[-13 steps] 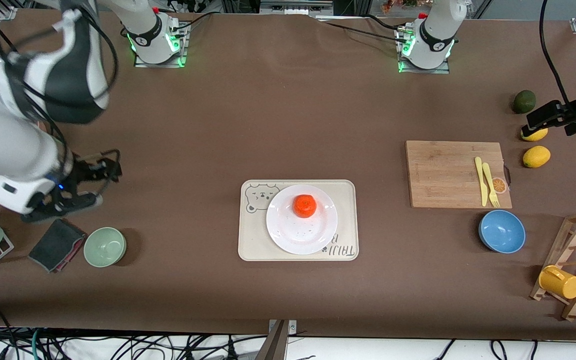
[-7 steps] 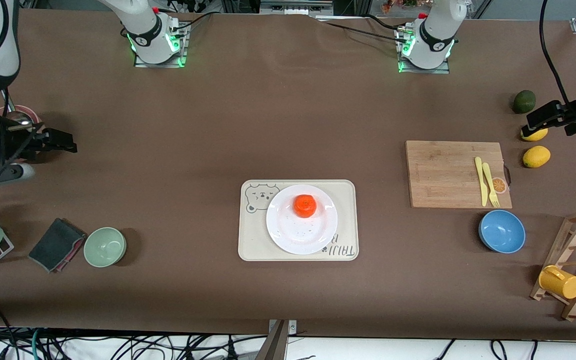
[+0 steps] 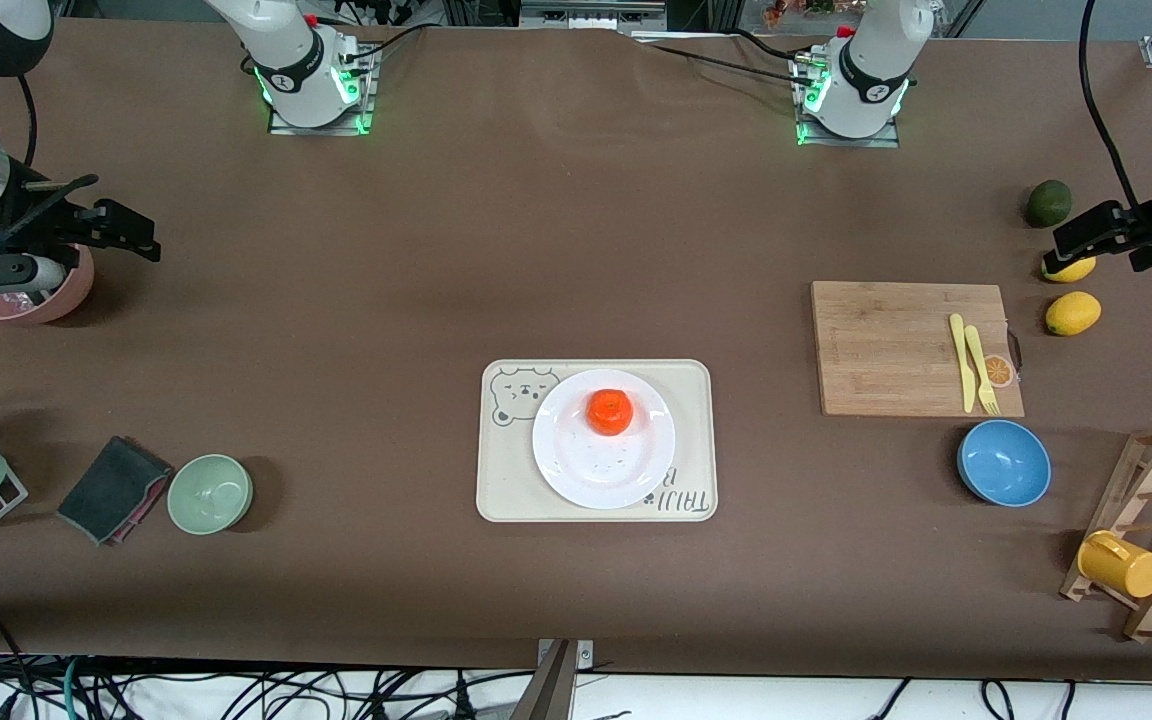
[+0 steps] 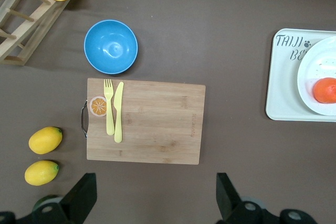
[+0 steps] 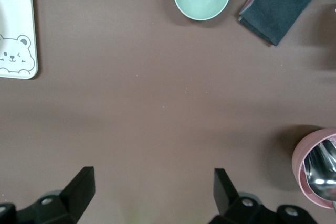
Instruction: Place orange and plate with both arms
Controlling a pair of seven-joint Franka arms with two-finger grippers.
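Observation:
The orange [image 3: 610,411] lies on the white plate [image 3: 596,475], on the part of it farther from the front camera. The plate rests on a cream bear tray [image 3: 496,495] mid-table. The left wrist view catches the orange [image 4: 325,89] and plate [image 4: 314,72] at its edge. My left gripper [image 3: 1136,242] hangs open and empty, high over the left arm's end of the table by the lemons; its fingers [image 4: 79,199] stand wide apart. My right gripper [image 3: 46,252] is open and empty above a pink cup [image 3: 36,295] at the right arm's end.
A wooden board [image 3: 896,350] carries a yellow fork and knife [image 3: 976,365]. Beside it are a blue bowl [image 3: 1004,462], two lemons [image 3: 1073,313], an avocado [image 3: 1048,203] and a rack with a yellow mug [image 3: 1121,563]. A green bowl [image 3: 210,493] and grey cloth [image 3: 114,488] lie near the right arm.
My right arm has lifted away from the cloth and green bowl and swung farther from the front camera, over the pink cup. The left arm, orange and plate have not moved.

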